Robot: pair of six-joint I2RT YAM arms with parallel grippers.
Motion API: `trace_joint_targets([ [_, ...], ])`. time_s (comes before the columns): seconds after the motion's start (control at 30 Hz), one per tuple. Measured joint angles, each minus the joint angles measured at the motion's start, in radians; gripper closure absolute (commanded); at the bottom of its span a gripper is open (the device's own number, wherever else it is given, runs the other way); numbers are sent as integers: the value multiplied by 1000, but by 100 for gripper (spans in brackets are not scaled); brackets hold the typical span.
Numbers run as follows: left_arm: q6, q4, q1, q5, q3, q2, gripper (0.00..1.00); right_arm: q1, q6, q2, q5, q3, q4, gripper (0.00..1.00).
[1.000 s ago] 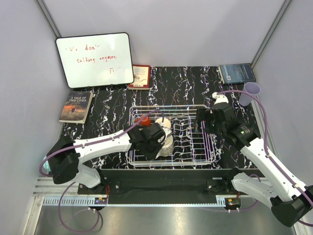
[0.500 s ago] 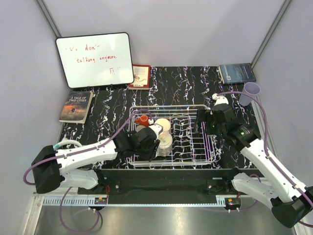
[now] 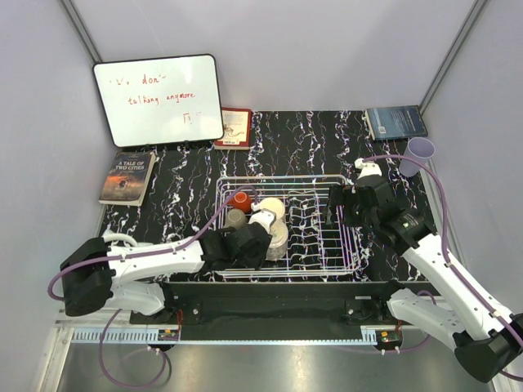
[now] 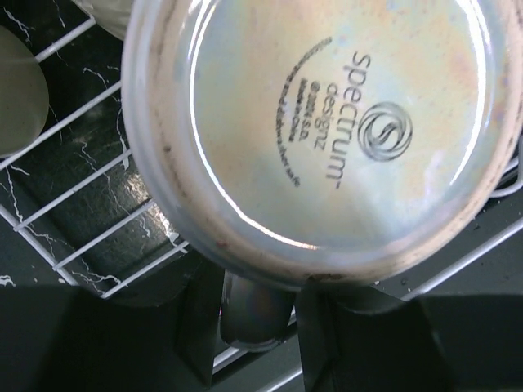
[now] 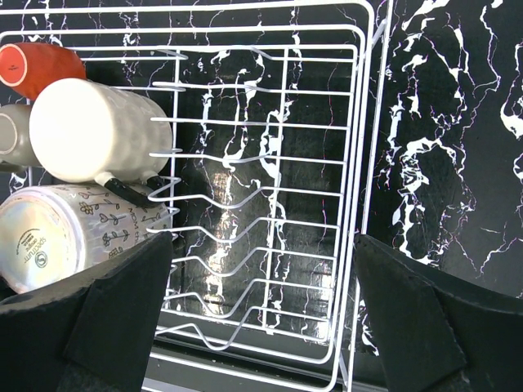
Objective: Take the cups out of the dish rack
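The white wire dish rack (image 3: 282, 178) sits mid-table. In its left end lie an orange cup (image 3: 239, 201), a small grey-brown cup (image 3: 235, 218), a plain cream mug (image 3: 273, 208) and a patterned cream mug (image 3: 278, 238). A lavender tumbler (image 3: 419, 155) stands on the table at far right. My left gripper (image 3: 258, 243) is at the rack's near-left. In the left wrist view its jaws (image 4: 257, 327) are shut on the patterned mug's handle (image 4: 253, 306), and the mug's base (image 4: 327, 131) fills the view. My right gripper (image 3: 337, 204) is open and empty over the rack's right half (image 5: 270, 163).
A whiteboard (image 3: 158, 100) leans at the back left, with a red book (image 3: 235, 127) beside it. A paperback (image 3: 128, 176) lies at the left and a blue book (image 3: 395, 122) at the back right. The rack's prongs (image 5: 221, 204) stand under my right gripper.
My left arm has turned at the rack's near-left side, bringing its gripper onto the patterned mug's handle. The right arm has barely moved.
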Motion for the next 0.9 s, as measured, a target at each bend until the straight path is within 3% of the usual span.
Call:
trace_joint_targets([
  [0.23,-7,40,-28,-58,-12,11,100,0,0,-13,0,-6,-5,0],
  [0.63,-10,-29,-58,-108,-16,-63,100,0,0,-15,0,-10,-6,0],
  [0.9,2,-272,-63,-106,221,-171,100,0,14,-11,-2,5,-7,0],
])
